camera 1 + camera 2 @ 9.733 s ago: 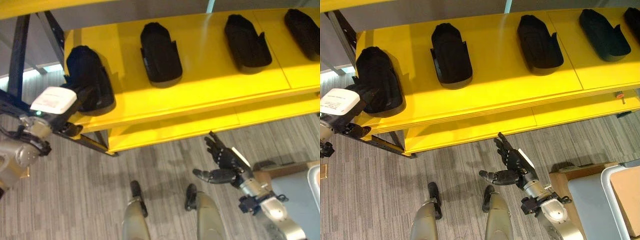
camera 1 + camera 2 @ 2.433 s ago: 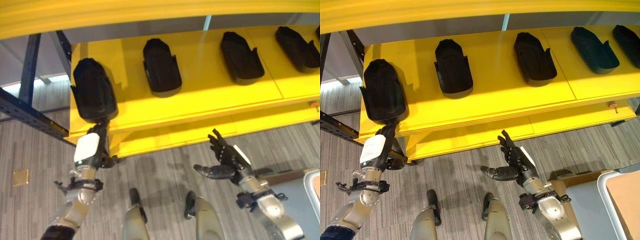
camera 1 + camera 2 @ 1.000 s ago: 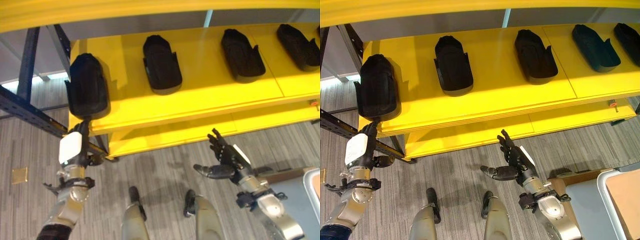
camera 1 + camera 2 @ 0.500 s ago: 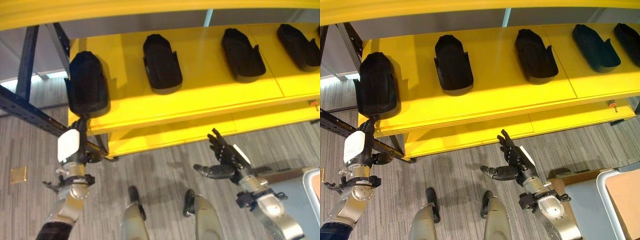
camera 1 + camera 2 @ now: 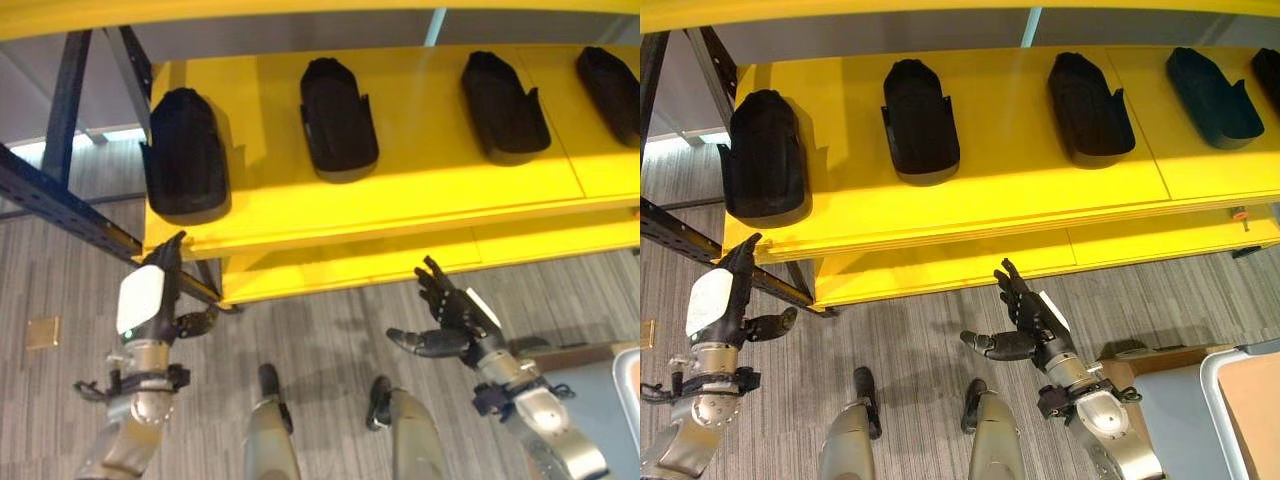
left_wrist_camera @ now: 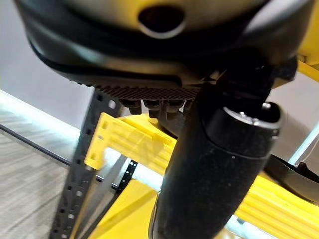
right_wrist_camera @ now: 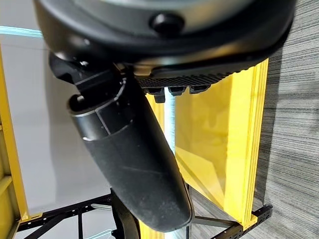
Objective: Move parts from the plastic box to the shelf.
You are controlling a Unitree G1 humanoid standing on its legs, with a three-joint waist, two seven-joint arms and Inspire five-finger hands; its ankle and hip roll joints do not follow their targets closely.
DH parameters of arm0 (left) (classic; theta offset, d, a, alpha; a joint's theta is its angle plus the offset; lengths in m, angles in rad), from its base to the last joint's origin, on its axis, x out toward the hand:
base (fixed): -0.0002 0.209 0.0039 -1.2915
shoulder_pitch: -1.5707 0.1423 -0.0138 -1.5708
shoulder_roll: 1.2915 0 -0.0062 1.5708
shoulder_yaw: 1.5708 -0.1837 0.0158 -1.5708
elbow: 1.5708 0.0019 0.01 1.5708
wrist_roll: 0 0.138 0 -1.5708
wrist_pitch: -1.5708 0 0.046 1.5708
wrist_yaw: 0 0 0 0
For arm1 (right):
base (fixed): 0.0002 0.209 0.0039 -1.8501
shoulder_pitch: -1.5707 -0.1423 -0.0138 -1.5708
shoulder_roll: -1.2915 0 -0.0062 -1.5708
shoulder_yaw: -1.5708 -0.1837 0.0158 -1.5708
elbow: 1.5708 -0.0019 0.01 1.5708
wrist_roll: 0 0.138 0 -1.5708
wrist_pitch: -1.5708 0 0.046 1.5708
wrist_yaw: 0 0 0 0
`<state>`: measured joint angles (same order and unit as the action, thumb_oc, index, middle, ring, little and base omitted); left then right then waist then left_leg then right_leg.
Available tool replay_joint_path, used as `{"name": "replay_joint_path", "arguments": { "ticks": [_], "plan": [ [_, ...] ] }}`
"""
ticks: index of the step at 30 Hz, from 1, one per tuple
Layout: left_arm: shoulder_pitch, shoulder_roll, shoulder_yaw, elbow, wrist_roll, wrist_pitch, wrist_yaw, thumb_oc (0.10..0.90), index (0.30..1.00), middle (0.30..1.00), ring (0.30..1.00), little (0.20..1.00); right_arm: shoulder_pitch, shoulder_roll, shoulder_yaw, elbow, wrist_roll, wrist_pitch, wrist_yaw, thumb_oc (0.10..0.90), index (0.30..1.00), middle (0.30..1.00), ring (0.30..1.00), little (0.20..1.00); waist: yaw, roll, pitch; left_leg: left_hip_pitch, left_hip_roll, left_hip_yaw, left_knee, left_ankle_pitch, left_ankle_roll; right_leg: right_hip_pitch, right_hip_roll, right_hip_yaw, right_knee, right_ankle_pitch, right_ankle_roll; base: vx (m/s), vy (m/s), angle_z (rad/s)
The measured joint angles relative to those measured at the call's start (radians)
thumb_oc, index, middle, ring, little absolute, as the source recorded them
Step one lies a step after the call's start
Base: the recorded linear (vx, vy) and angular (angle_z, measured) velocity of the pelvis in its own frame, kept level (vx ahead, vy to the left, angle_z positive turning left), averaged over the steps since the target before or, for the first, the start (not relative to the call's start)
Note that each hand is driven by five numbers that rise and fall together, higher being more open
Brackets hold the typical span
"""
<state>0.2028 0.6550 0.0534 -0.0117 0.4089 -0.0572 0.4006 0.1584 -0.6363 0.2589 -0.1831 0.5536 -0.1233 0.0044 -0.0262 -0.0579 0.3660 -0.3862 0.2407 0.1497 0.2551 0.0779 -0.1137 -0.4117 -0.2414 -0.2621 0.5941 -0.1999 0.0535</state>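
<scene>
Presently both hands are empty: the left hand (image 5: 150,300) hangs with straight fingers just below the front edge of the yellow shelf (image 5: 420,190), near the leftmost black part (image 5: 185,150), and the right hand (image 5: 450,325) is spread open over the floor. Black moulded parts lie spaced in a row along the shelf, apparently so each keeps its own place. At the lower right, a corner of the plastic box (image 5: 1240,410) is visible, probably within the right arm's reach for the next pick.

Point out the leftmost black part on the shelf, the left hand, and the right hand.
leftmost black part (image 5: 185,150), left eye view, middle of its top surface.
left hand (image 5: 142,300), left eye view, white cover on its back.
right hand (image 5: 1032,322), right eye view, on the palm below the spread fingers.
</scene>
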Motion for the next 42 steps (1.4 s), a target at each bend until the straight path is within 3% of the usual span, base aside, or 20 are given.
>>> {"name": "replay_joint_path", "arguments": {
  "ticks": [10,17,23,29,42],
  "plan": [
    [0.046,0.015,0.001,-0.065,0.0,-0.055,-0.044,0.9,1.0,1.0,1.0,1.0,-0.002,0.0,-0.003,-0.001,0.0,0.0,0.009,0.9,1.0,1.0,1.0,1.0,0.004,0.005,0.017,-0.002,-0.011,-0.017,0.0,0.002,0.003,0.008,-0.01,-0.012,0.007,-0.002,0.001,-0.01,-0.006,0.05],
    [-0.043,0.042,-0.015,-0.057,0.041,-0.055,-0.043,0.9,1.0,1.0,1.0,1.0,-0.005,0.0,-0.002,-0.001,0.0,0.0,0.009,0.9,1.0,1.0,1.0,1.0,0.001,0.005,0.017,0.005,-0.013,-0.02,0.0,0.004,0.005,0.017,-0.014,-0.015,0.009,-0.002,0.001,0.0,0.0,0.01],
    [-0.136,0.066,-0.091,0.003,0.104,-0.056,-0.039,0.9,1.0,1.0,1.0,1.0,-0.006,0.0,-0.002,0.0,0.0,-0.002,0.007,0.9,1.0,1.0,1.0,1.0,-0.004,0.005,0.017,0.005,-0.013,-0.02,0.002,0.005,0.006,0.017,-0.013,-0.014,0.011,-0.002,0.001,0.0,0.0,0.0],
    [-0.152,0.071,-0.109,0.032,0.131,-0.057,-0.039,0.9,1.0,1.0,1.0,1.0,-0.005,0.0,-0.002,0.0,0.0,-0.002,-0.002,0.9,1.0,1.0,1.0,1.0,-0.027,0.004,0.016,0.005,-0.013,-0.019,0.005,0.005,0.005,0.016,-0.013,-0.012,0.01,-0.002,0.001,0.0,0.0,0.0],
    [-0.174,0.075,-0.141,0.109,0.19,-0.053,-0.039,0.9,1.0,1.0,1.0,1.0,-0.005,0.0,-0.002,0.0,0.0,-0.002,-0.004,0.9,1.0,1.0,1.0,1.0,-0.026,0.002,0.015,0.004,-0.009,-0.019,0.011,0.004,0.004,0.015,-0.01,-0.009,0.013,-0.002,0.001,0.0,0.0,0.0]
  ]
}}
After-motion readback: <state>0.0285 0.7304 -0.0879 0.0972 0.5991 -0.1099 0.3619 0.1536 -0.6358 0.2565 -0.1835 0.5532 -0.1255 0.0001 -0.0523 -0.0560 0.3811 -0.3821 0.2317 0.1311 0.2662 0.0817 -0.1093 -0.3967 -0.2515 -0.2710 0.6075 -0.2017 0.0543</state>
